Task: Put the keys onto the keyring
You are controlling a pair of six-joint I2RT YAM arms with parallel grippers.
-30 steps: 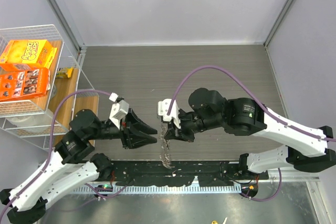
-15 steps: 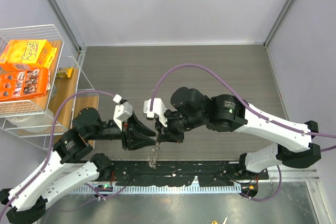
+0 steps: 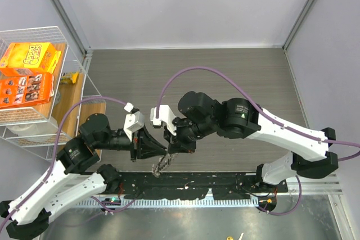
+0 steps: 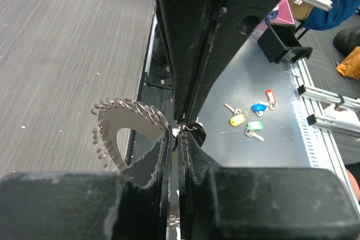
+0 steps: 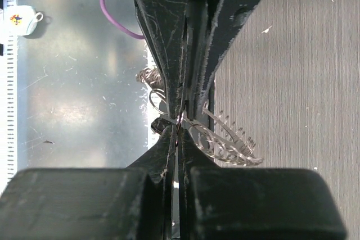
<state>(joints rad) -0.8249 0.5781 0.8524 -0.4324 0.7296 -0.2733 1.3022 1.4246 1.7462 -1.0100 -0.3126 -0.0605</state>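
- Tips of both arms meet in the top view, high over the near edge of the surface (image 3: 225,77). The left tool (image 3: 160,149) and the right tool (image 3: 173,145) point at each other, touching or almost touching. The keyring (image 3: 161,165) hangs just below this meeting point as a short silvery bunch. I judge that this nose-to-nose pose lets one tool steady the ring while the other brings a key to it.
- From the left wrist, the left tool is narrow, almost closed, with a thin pale piece pinched between its fingers. The black head of the key (image 4: 197,134) shows just beside them, so I judge that this tool holds the key by its metal part. The fingers of the right tool come down from above, pressed together. The keys of the keyring fan out to the left like a toothed wheel. Some coloured key tags (image 4: 250,117) lie well apart on a metal floor beyond, and I judge they have no part in this step.
- From the right wrist, the right tool is also narrow and seems to be closed on the wire of the ring. The toothed fan spreads to one side of its tips and loose loops to the other. Holding the ring so close to the tips leaves it reachable for the key. The fingers hide whether the key has already entered the ring, so I cannot tell.
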